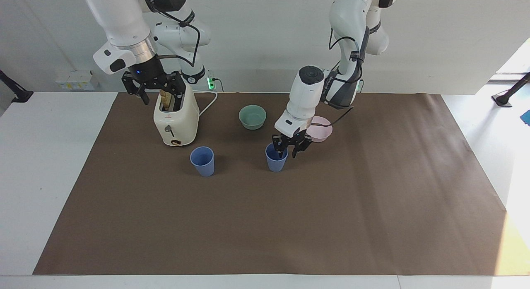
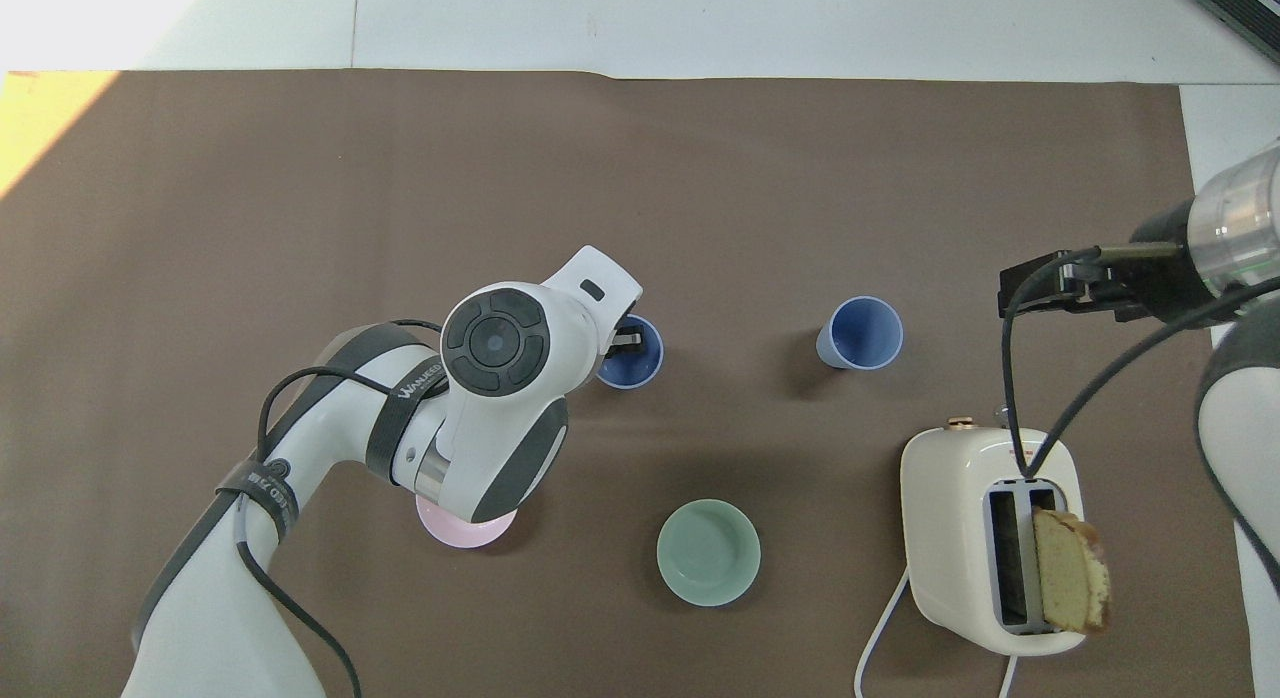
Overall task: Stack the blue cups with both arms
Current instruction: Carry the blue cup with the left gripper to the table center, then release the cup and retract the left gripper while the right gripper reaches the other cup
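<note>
Two blue cups stand upright on the brown mat. One cup (image 1: pixel 202 161) (image 2: pixel 860 333) stands just off the toaster, farther from the robots than it. The other cup (image 1: pixel 276 159) (image 2: pixel 632 356) stands beside it, toward the left arm's end. My left gripper (image 1: pixel 288 150) (image 2: pixel 622 338) is open at this cup's rim, with one finger over its mouth and the other outside its wall. My right gripper (image 1: pixel 156 88) (image 2: pixel 1045 286) is open and empty, held in the air over the toaster, and waits.
A cream toaster (image 1: pixel 176 120) (image 2: pixel 960 498) with a bread slice (image 2: pixel 1070 576) stands toward the right arm's end. A mint-green bowl (image 1: pixel 252 116) (image 2: pixel 708 553) and a pink bowl (image 1: pixel 322 131) (image 2: pixel 470 530) sit nearer to the robots than the cups.
</note>
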Robot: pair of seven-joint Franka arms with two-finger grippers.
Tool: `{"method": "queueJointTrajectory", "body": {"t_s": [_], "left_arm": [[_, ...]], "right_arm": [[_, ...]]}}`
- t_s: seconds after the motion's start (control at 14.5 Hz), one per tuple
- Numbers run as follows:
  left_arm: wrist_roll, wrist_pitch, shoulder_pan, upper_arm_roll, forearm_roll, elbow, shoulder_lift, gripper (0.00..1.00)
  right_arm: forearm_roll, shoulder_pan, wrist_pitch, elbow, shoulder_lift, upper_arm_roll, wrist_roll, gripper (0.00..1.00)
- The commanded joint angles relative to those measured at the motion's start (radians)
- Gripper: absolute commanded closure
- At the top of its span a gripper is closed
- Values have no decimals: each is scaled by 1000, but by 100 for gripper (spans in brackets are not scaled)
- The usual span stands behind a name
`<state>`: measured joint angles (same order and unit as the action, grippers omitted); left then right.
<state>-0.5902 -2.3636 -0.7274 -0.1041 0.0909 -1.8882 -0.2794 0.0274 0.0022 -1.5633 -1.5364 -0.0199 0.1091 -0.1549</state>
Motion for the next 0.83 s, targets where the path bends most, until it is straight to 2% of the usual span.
{"method": "queueJointTrajectory", "body": {"t_s": [0.0,0.07,0.21,0.41,0.62,0.76], "left_arm": [[-2,27,8,-19,-3,11,28,21],[9,50,29,-19,-11,17,38,21],[55,76,66,-20,-13,15,72,12],[192,185,147,-25,-13,15,156,0],[346,303,238,-26,-14,17,239,0],[476,377,327,-26,-16,30,291,0]], "right_arm": [[6,-11,-90,-94,32,0,20,0],[9,-10,-134,-123,25,1,21,0],[19,1,-220,-160,-6,1,23,0],[19,7,-267,-203,-66,3,21,0],[17,13,-430,-327,-92,1,26,0],[14,16,-489,-367,-110,1,23,0]]}}
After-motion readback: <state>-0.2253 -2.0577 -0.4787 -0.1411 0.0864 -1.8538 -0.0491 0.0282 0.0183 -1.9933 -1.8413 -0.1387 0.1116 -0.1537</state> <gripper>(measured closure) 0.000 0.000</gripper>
